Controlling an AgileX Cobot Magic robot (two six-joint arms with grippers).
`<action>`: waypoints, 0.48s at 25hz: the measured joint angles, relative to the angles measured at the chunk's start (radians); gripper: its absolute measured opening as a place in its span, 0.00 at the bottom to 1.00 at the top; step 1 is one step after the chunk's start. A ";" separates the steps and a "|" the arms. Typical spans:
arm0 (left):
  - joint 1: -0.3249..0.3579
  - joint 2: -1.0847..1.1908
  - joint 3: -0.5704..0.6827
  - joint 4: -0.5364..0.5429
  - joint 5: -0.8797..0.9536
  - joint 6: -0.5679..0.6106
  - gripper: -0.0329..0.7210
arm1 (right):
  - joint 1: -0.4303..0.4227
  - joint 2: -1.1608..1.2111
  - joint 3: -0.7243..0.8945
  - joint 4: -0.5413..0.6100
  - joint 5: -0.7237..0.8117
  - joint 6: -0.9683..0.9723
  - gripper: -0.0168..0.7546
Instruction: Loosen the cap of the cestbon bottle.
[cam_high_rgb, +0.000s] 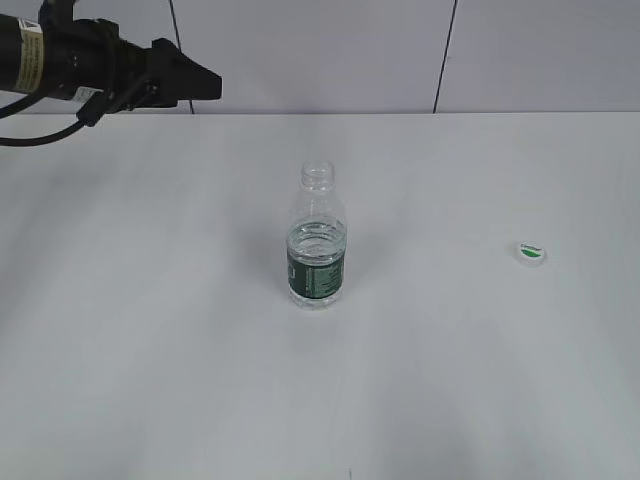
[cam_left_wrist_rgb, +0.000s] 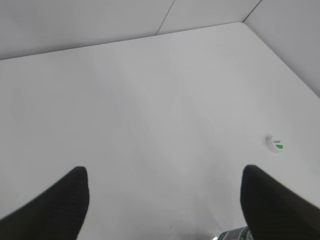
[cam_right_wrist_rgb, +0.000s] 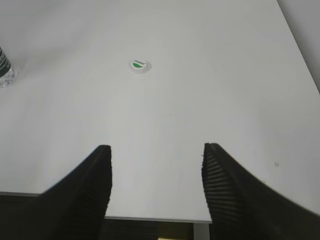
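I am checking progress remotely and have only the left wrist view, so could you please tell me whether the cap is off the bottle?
Observer: Yes. The cestbon bottle stands upright mid-table with its neck open, and the cap lies on the table, well to the bottle's right.
Operator: Thank you. Is the cap logo-up?
Observer: Yes, the green logo faces up in the right wrist view.
Operator: And what is the right gripper doing?
Observer: The right gripper is open and empty, at the table's near edge, away from the cap.

open hand (cam_left_wrist_rgb: 162, 200) — cap (cam_left_wrist_rgb: 276, 143) far right
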 joint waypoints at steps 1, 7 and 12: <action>0.000 -0.001 0.000 0.010 0.013 0.000 0.79 | 0.000 0.012 0.000 0.000 0.000 0.000 0.59; 0.000 -0.006 0.000 0.032 0.137 -0.027 0.79 | -0.001 0.077 0.000 0.000 0.000 0.001 0.59; 0.000 -0.006 0.000 0.034 0.229 -0.060 0.79 | -0.001 0.032 0.000 0.000 0.000 0.001 0.59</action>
